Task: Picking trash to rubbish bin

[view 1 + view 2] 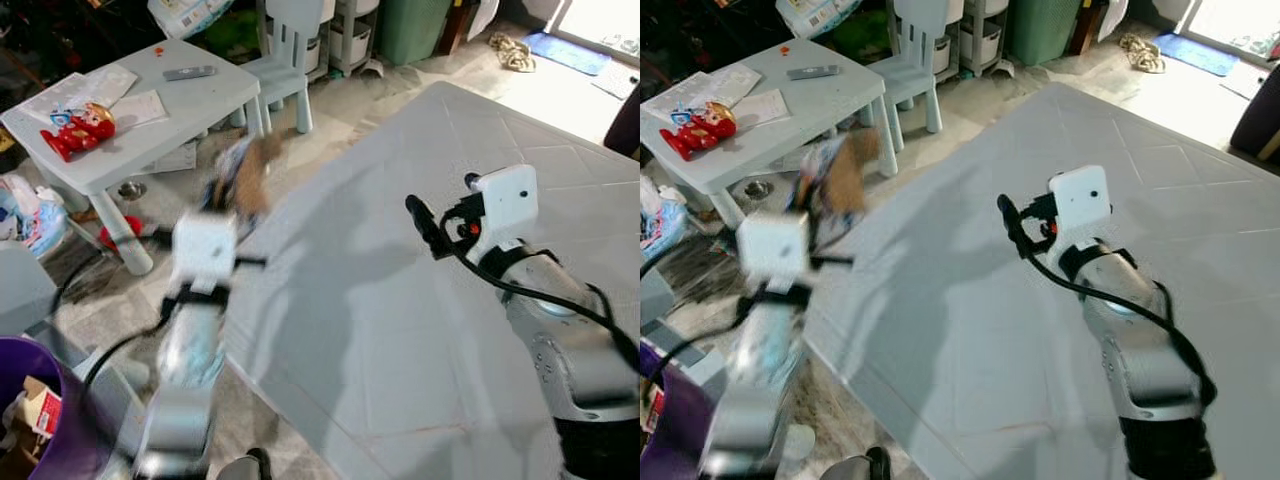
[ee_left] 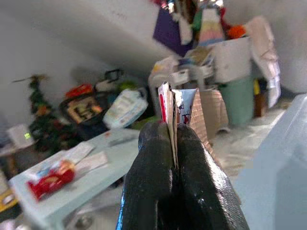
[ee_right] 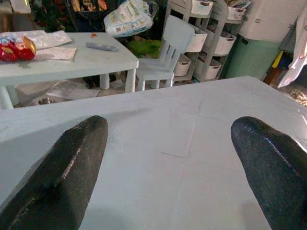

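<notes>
My left gripper (image 1: 238, 192) is shut on a flattened carton of brown, white and blue trash (image 2: 181, 109), held up over the left edge of the big white table (image 1: 420, 330). The arm is motion-blurred in the eye views. In the left wrist view the two black fingers (image 2: 153, 177) pinch the carton's lower edge. The purple rubbish bin (image 1: 40, 420), with paper scraps inside, stands on the floor at the lower left. My right gripper (image 1: 420, 222) hovers over the middle of the white table, open, with nothing between its fingers (image 3: 72, 163).
A small white kids' table (image 1: 150, 110) at the upper left carries a red toy (image 1: 80, 128), papers and a remote (image 1: 188, 72). A white child's chair (image 1: 285, 60) stands behind it. Bags and clutter lie on the floor at the left.
</notes>
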Robot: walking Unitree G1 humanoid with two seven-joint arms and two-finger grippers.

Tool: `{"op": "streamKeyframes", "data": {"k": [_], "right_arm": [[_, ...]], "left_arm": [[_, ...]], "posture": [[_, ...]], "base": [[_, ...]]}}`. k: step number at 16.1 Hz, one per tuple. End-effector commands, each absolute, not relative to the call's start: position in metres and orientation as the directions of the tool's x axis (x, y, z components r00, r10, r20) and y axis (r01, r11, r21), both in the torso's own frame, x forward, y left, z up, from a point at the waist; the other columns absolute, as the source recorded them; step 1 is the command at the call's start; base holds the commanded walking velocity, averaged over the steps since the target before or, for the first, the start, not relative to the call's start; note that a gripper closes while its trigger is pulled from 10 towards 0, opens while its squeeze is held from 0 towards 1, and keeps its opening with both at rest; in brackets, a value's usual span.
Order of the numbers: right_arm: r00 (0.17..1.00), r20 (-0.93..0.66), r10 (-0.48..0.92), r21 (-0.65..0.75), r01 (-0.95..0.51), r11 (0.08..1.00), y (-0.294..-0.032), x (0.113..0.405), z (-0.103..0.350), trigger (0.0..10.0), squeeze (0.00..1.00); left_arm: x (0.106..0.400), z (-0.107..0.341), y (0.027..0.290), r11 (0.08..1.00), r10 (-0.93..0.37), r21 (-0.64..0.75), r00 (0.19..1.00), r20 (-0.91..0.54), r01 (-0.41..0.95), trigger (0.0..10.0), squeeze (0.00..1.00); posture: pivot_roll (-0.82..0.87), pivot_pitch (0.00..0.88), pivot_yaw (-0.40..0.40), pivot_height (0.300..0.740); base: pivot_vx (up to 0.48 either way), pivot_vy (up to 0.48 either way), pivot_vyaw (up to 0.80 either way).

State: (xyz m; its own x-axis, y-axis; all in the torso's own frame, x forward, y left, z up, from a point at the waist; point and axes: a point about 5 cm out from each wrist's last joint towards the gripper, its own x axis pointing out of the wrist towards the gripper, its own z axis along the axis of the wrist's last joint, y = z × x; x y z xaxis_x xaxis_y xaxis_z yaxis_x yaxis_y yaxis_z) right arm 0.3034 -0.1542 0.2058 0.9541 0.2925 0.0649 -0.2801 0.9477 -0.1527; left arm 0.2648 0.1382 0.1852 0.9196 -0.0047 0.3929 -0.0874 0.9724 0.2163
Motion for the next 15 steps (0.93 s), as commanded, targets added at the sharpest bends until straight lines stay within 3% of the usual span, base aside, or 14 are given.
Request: {"op": "streamKeyframes", "data": {"k": [1, 7, 15], "right_arm": [[0.958, 0.086, 0.274, -0.14, -0.26, 0.955, -0.157, 0.305, 0.209, 10.0, 0.0], [0.942, 0.092, 0.321, -0.115, -0.311, 0.944, -0.135, 0.306, 0.2, 10.0, 0.0], [0.944, 0.104, 0.313, -0.103, -0.303, 0.947, -0.131, 0.301, 0.193, 10.0, 0.0]], "left_arm": [[0.259, 0.191, 0.14, 0.971, -0.002, 0.219, 0.913, 0.408, -0.096, 0.0, 0.0], [0.248, 0.192, 0.144, 0.969, 0.023, 0.221, 0.929, 0.369, -0.112, 0.0, 0.0], [0.258, 0.195, 0.139, 0.973, -0.028, 0.225, 0.945, 0.326, -0.049, 0.0, 0.0]], "posture": [[-0.01, 0.165, -0.059, 0.74], [0.05, 0.16, -0.04, 0.74], [0.04, 0.162, -0.003, 0.74]], "base": [[0.0, 0.0, 0.0], [0.0, 0.0, 0.0], [0.0, 0.0, 0.77]]}}
